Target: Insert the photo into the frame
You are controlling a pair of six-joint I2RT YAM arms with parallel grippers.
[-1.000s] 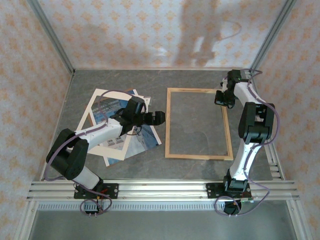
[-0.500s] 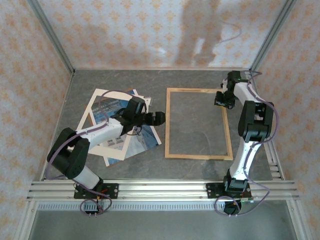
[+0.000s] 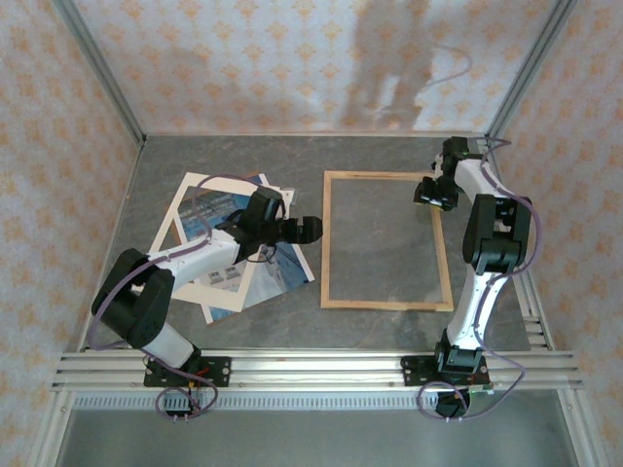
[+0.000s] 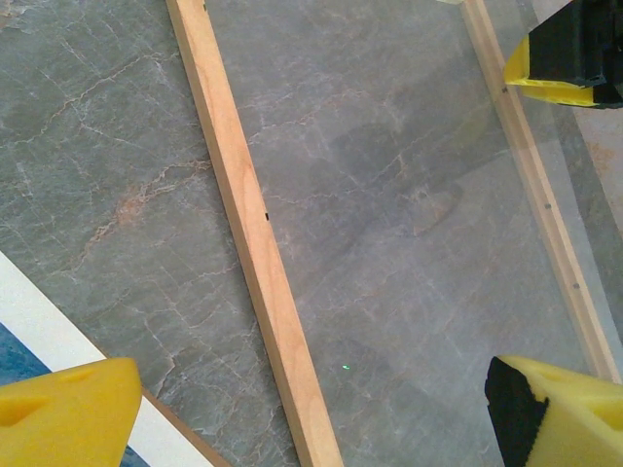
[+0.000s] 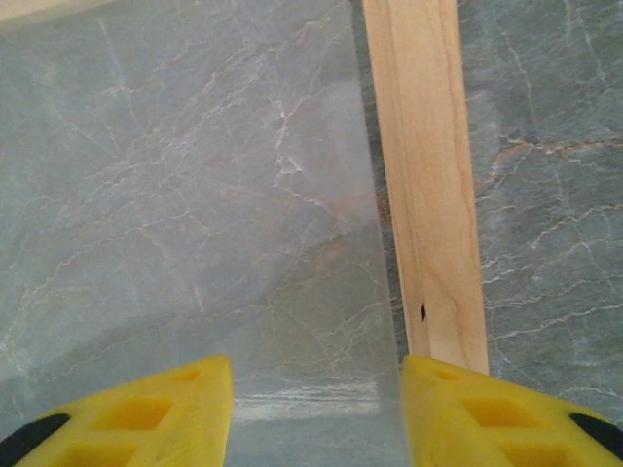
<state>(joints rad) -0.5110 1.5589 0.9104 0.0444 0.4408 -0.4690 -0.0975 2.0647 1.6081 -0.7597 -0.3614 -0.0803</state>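
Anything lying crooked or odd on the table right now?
Yes: left of the frame, the photo lies skewed, partly under the cream mat board, its corners poking out. The frame sits flat and straight.

Top view: the left arm [image 3: 195,258] lies across the photo [image 3: 288,269], the cream mat board [image 3: 175,219] covers more of it, and a blue corner pokes out. The right gripper [image 3: 433,192] hides the far right corner of the frame [image 3: 329,243]. Left wrist view: frame strips run off top and bottom, photo cut to a sliver.
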